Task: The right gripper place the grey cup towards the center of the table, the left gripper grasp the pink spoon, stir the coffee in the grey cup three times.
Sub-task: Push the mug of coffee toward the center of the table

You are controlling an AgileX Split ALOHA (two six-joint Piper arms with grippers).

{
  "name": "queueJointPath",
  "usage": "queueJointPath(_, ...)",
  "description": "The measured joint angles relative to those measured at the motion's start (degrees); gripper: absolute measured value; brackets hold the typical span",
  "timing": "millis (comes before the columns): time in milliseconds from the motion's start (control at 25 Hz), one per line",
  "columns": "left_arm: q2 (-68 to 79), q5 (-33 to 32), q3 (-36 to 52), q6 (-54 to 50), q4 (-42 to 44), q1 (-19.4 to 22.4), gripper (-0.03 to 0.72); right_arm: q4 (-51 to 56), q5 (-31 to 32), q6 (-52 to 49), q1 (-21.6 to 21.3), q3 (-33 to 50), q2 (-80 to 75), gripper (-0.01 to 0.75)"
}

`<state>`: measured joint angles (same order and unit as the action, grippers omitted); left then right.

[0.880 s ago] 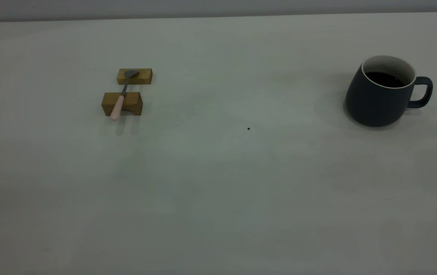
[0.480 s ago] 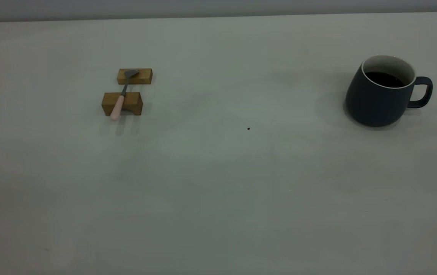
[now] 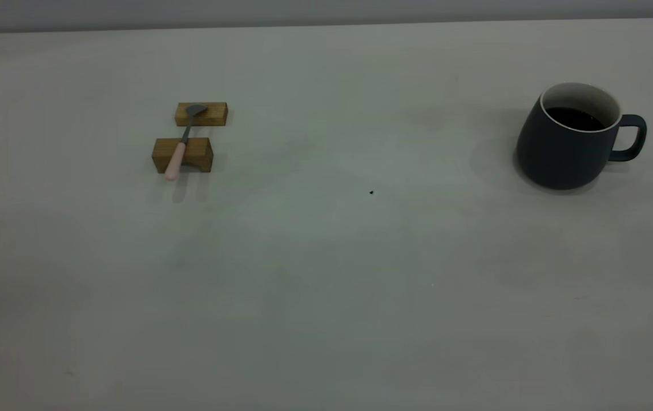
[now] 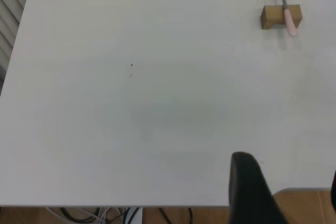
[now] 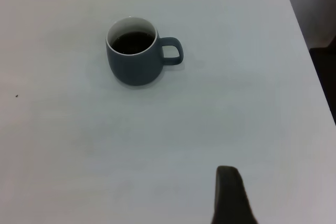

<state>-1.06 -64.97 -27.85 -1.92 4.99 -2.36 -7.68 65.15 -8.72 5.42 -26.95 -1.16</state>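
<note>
Crosswise, pink spoon (image 3: pixel 180 148) bridging two wooden blocks (image 3: pixel 182 154), bowl rearward; gripper spread unclear.

Only a little of the robot shows: one plain, matte black finger (image 4: pixel 251 190) with a rounded tip on the left arm, and a similar black finger (image 5: pixel 229 195) on the right.

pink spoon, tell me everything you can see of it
The pink spoon is small and slim: a pale pink handle, a thin grey metal-looking neck and a grey bowl. It lies bridged across two tan wooden blocks at the table's left side; the bowl rests on the far block, the handle on the near block with its end jutting past. No claw touches it, and it lies far from the grey cup.
</note>
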Motion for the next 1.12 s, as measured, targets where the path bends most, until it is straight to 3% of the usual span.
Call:
queueJointPath(680,0.0,0.0,0.0,0.0,0.0,0.0,0.446,2.4,-1.6,2.3,0.0,-0.7,-5.9,0.523)
queueJointPath(920,0.0,0.0,0.0,0.0,0.0,0.0,0.446,3.5,-13.2,11.0,0.0,-3.0,-26.6,0.604)
queueJointPath(1120,0.0,0.0,0.0,0.0,0.0,0.0,0.446,3.6,-24.9,20.6,0.0,-6.7,-46.8,0.615)
